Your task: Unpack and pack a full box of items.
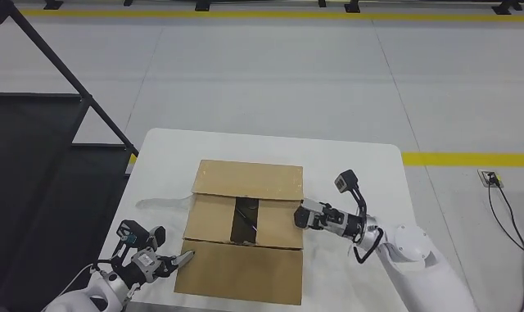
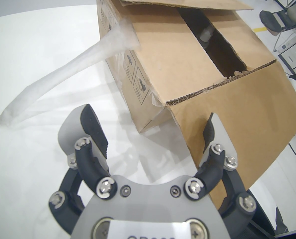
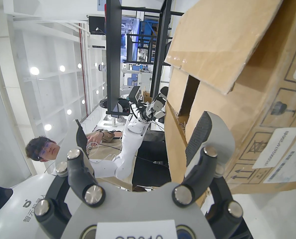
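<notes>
The left gripper [image 2: 150, 115] is spread wide and empty at the near left corner of the cardboard box [image 2: 177, 58], one finger just beside its folded-out near flap [image 2: 237, 125]. The right gripper [image 3: 141, 120], also wide and empty, is close against the box's right side. The box stands on the white table [image 1: 164, 165], with a strip of clear tape [image 2: 63, 75] trailing from its left side.

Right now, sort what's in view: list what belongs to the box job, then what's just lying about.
Job: box, flaps partly open; pale item inside the gap, too hidden to name; left gripper, open at the box's corner; right gripper, open at its side.
Lying about: tape strip, hanging off the box onto the table.
</notes>
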{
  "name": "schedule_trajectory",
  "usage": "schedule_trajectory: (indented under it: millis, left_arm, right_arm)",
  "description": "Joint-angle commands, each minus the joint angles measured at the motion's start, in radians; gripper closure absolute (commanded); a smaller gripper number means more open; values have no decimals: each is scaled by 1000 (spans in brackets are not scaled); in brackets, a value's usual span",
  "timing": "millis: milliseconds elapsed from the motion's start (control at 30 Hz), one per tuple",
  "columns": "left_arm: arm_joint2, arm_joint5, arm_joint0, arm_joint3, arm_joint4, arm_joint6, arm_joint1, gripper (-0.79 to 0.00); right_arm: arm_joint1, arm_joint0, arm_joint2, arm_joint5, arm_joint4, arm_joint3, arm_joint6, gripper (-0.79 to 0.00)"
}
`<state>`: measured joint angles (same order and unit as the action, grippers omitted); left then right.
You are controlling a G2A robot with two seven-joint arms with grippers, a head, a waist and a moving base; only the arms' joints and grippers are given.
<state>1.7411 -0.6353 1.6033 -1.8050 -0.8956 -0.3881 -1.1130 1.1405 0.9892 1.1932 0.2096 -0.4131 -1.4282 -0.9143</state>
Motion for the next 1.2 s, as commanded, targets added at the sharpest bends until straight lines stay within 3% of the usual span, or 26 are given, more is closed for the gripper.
schedule_trajectory:
  millis: [0,400,933,1167]
  left_arm:
    - [0,0,0,0,0,0,0,-785]
    - [-16,11,15,6,-4,19,4,-785]
    - [-36,35,39,4,11,55,9,-785]
    - [-36,45,50,1,21,68,11,-785]
  right_arm:
    - [3,-9,-12,-41,0,0,24,-785]
    - [30,-78,-62,-66,-5,55,175,-785]
    - [96,-206,-180,-135,209,49,704,-785]
    - [137,-303,-246,-138,256,158,798,-785]
